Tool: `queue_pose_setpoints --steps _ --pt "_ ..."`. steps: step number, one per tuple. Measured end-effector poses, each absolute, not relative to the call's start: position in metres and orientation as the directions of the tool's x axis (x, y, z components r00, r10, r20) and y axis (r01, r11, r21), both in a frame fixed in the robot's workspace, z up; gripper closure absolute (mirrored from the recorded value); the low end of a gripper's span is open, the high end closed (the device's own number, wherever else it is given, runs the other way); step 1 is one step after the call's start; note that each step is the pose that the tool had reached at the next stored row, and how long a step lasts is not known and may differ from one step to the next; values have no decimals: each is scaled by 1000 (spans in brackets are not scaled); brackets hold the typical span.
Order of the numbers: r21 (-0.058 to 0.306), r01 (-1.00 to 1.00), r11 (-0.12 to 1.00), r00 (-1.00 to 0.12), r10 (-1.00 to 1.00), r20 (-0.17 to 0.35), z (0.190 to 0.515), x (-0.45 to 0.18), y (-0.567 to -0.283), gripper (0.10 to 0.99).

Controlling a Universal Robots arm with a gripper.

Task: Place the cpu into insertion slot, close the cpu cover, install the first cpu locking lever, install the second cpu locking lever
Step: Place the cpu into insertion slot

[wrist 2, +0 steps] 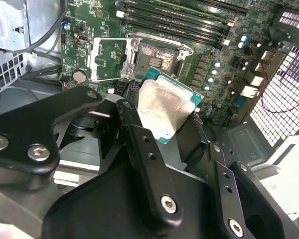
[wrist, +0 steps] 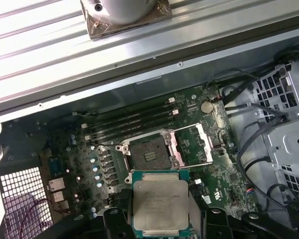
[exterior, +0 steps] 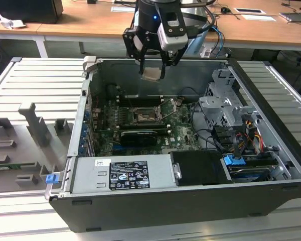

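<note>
My gripper [exterior: 152, 68] is shut on the cpu [exterior: 151, 74], a flat silvery square chip on a green board, and holds it high above the open computer case. In both wrist views the cpu [wrist 2: 164, 107] [wrist: 159, 201] sits between the black fingers [wrist 2: 128, 112] [wrist: 112, 219]. Below it on the motherboard lies the open insertion slot [exterior: 142, 116] [wrist 2: 157, 57] [wrist: 148, 154] with its bare contact field showing. The cpu cover [exterior: 170, 108] [wrist 2: 107, 59] [wrist: 194, 144] is a silvery frame, swung open beside the slot.
Memory slots [wrist: 134, 119] run along the slot's far side. A black expansion card [exterior: 138, 136] and the grey power supply [exterior: 123, 173] lie toward the case front. The drive cage [exterior: 226, 108] and cables fill the exterior view's right. Grey fixtures [exterior: 35, 125] stand left of the case.
</note>
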State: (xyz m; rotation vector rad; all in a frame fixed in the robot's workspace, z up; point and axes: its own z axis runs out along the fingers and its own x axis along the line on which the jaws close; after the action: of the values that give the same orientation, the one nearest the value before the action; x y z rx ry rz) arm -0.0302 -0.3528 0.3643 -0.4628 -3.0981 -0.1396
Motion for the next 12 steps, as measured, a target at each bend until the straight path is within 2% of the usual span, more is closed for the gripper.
queue_pose_setpoints --steps 12 --pt "87 334 939 -942 334 19 362 -30 -353 545"
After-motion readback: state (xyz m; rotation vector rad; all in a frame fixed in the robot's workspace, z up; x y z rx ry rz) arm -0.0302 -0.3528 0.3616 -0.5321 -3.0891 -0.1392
